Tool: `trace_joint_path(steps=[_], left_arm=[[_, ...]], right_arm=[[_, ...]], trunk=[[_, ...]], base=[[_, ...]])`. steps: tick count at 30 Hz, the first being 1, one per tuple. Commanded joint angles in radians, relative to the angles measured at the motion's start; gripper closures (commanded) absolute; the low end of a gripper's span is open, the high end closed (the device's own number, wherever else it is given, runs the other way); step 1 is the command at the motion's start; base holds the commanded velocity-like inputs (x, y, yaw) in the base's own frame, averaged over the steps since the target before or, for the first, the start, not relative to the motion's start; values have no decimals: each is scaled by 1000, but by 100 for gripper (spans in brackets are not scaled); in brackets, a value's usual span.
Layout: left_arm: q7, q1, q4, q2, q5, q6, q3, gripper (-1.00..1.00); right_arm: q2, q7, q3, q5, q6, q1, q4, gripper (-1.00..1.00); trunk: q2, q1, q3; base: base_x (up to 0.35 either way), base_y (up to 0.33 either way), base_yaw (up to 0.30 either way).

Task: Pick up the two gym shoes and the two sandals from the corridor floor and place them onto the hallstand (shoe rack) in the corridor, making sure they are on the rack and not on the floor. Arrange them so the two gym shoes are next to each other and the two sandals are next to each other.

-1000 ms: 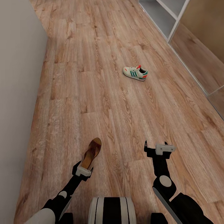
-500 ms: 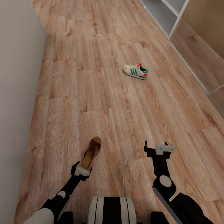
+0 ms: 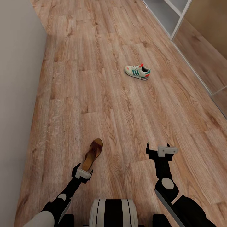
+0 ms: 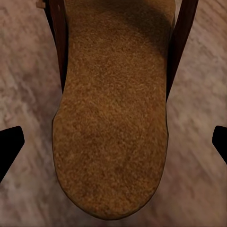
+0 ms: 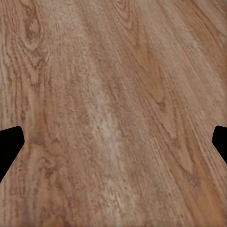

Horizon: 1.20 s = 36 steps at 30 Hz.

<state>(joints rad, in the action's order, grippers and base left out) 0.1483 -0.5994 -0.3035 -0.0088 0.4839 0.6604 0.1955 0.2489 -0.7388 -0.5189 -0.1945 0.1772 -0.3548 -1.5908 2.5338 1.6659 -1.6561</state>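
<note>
Left gripper spread wide, poised over a sandal lying on the floor; its sole runs lengthwise between the fingers. Right gripper also wide, empty. Sneaker well ahead, nearer the right arm.

Sandal on floor near left, gym shoe farther ahead, right

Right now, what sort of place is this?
Probably a home corridor: narrow wood-plank floor running along a plain wall, with a gym shoe and a sandal there, and pale grey shelving at the far side.
</note>
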Motion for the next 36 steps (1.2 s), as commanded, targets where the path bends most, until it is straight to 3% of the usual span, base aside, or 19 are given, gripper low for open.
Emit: trace_joint_path(steps=[1,36], left_arm=[[8,0,0,-1,2,2,9,-100],[8,-6,0,0,2,2,9,-100]], right_arm=[[1,-8,-3,-3,7,-1,-2,-100],[1,-10,-3,-3,6,-1,-2,-100]], trunk=[[0,0,-1],[0,0,-21]], base=[[0,0,0],[0,0,0]])
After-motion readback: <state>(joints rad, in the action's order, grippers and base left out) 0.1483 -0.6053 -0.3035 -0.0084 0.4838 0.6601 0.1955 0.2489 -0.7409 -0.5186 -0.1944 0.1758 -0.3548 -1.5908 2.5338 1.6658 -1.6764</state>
